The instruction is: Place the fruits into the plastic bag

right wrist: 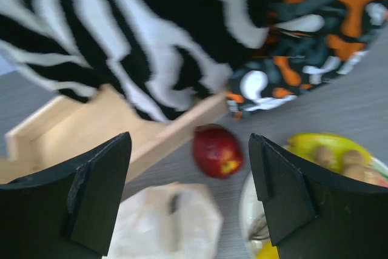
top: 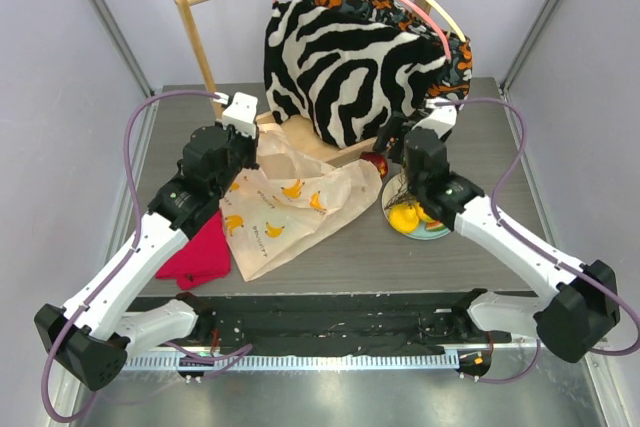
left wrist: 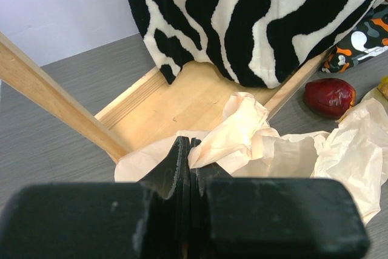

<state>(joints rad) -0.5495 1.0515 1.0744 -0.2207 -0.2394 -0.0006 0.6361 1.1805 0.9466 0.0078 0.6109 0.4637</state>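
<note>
Jaws, left: pressed together on the left gripper [left wrist: 189, 150], pinching a crumpled edge of the plastic bag [left wrist: 242, 137] at the bag's 11 o'clock corner in the top view.
Jaws, right: spread wide on the right gripper [right wrist: 189, 150], nothing held. The apple [right wrist: 215, 151] shows between them, farther ahead.
Plastic bag: held up by its far left corner over the mid-tabletop [top: 400, 257], banana print up, its far edge bunched against the wooden stand base [left wrist: 176, 98].
Apple: dark red, on the tabletop at the bag's 2 o'clock, just beside the stand base and apart from the plate [top: 432, 234].
Plate: at the bag's 3 o'clock, carrying a lemon [top: 403, 217] and a banana [right wrist: 321, 144] — partly hidden under the right arm.
Red cloth [top: 203, 252]: at the bag's 8 o'clock, just beside its edge.
Zebra garment [top: 340, 67]: hangs at 12 o'clock, above the stand base.
</note>
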